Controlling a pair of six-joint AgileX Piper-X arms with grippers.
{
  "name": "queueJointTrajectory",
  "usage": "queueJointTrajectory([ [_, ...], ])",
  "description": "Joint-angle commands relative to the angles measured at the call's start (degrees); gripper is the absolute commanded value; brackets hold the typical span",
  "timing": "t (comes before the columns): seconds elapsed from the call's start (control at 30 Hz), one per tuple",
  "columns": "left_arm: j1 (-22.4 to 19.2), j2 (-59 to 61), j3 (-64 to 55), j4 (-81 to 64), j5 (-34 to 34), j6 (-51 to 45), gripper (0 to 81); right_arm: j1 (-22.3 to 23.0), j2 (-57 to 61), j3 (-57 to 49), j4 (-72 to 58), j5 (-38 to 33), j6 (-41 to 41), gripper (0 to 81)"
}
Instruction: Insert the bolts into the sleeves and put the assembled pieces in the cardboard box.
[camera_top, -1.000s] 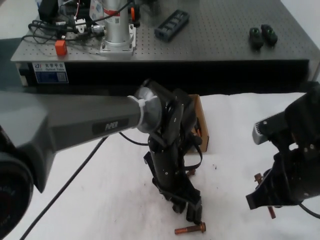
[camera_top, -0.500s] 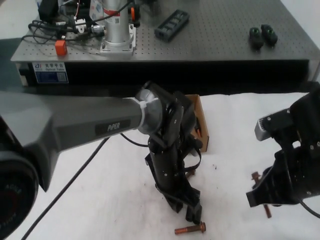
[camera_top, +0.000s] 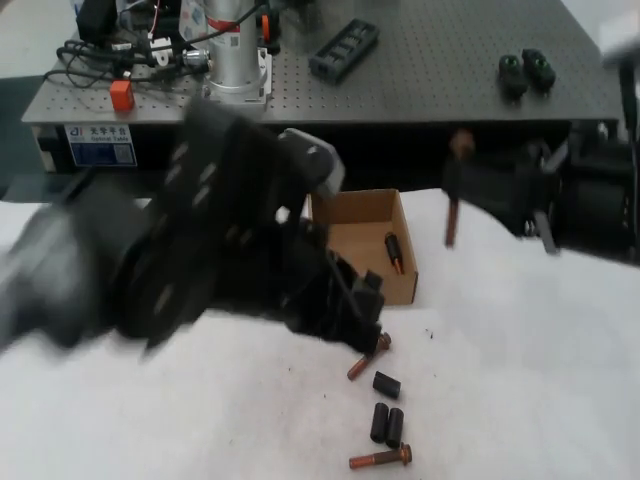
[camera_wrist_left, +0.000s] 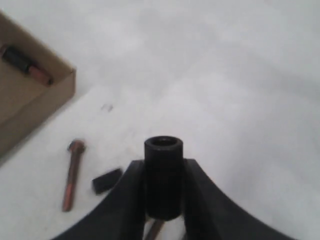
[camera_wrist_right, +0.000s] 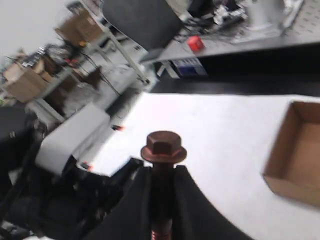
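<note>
Left gripper (camera_wrist_left: 164, 190): fingers closed on a black sleeve (camera_wrist_left: 163, 160).
Right gripper (camera_wrist_right: 162, 187): fingers grip a copper bolt (camera_top: 451, 222), upper right of frame.

Up at the back, a perforated metal table (camera_top: 430, 70) carries a silver post (camera_top: 236, 55), with a tangle of cables (camera_top: 110, 52) and an orange block (camera_top: 121, 95) beside it. Further along sit a dark slotted tray (camera_top: 343, 50) and two black knobs (camera_top: 513, 72). A blue label (camera_top: 100, 145) marks its front edge, and a white cloth (camera_top: 520, 380) covers the near surface.
</note>
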Motion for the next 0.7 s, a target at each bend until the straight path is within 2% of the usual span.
queueJointTrajectory([
  [0.0, 0.1, -1.7, 1.6, -7.0, 2.1, -1.7, 0.6, 5.4, -0.4, -0.1, -16.3, -2.1, 7.9, 1.3],
  [0.17, 0.1, -6.6, 6.1, -16.3, 3.2, -5.3, 0.6, 9.6, -0.4, -0.1, -21.8, 1.1, 9.8, 1.3],
  [0.67, 0.1, -9.4, 6.1, -19.9, 8.2, -5.5, 0.6, 10.2, -0.4, -0.1, -17.0, -0.3, 7.4, 1.3],
])
